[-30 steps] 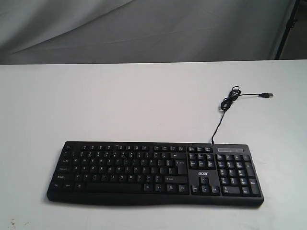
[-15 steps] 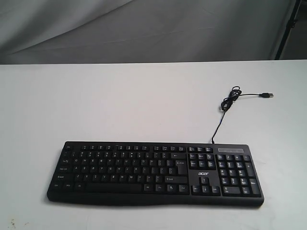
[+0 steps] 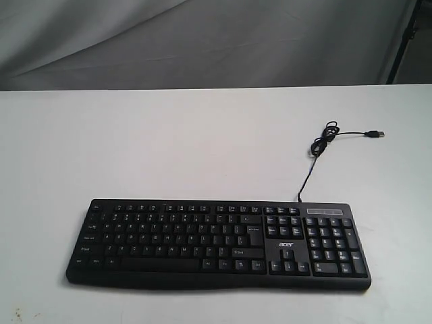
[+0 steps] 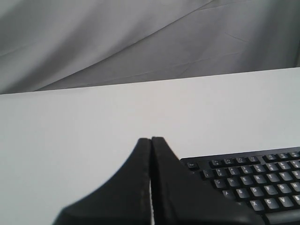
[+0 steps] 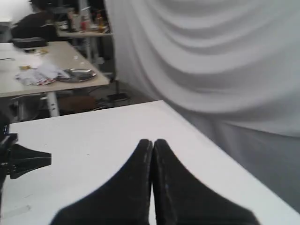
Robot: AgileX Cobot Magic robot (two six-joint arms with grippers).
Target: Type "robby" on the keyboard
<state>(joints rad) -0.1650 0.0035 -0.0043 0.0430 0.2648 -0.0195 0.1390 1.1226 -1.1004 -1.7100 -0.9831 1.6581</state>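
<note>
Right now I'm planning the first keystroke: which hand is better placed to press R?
Left, probably. The shut left hand has the keyboard, letter keys included, in its wrist view; the right hand sees table but no keys.

Left jaws pressed together over white table [image 4: 70, 140], keyboard [image 4: 253, 183] nearby.

The white legends on the keyboard [image 3: 216, 243] are too small to read in the exterior view. In the left wrist view most of it runs off the edge, and the left claw [image 4: 151, 140] covers part of its end. In the right wrist view a dark object [image 5: 23, 159] is cut off and unidentifiable.
</note>
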